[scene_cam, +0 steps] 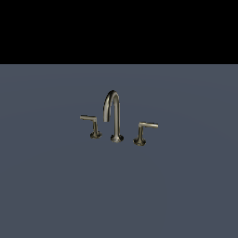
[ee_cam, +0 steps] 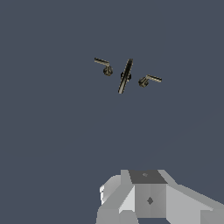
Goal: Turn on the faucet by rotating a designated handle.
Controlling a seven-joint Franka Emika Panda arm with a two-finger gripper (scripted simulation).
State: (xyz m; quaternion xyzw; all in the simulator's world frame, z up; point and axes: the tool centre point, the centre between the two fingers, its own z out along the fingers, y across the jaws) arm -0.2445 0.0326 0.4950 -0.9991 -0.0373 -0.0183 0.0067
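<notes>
The tool hangs well above the faucet and handle; its jaw state seems unreadable.

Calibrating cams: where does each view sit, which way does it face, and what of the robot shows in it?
Exterior view: off the arm, low oblique angle, facing the faucet side-on over the grey floor; spout upright between the handle and the twin lever; no robot part shows.
Wrist view: on the wrist, high above, looking steeply down on the faucet; only a grey part of the tool's body shows at the edge, fingertips out of sight.
Shared: both show the handle, twin lever and floor.
</notes>
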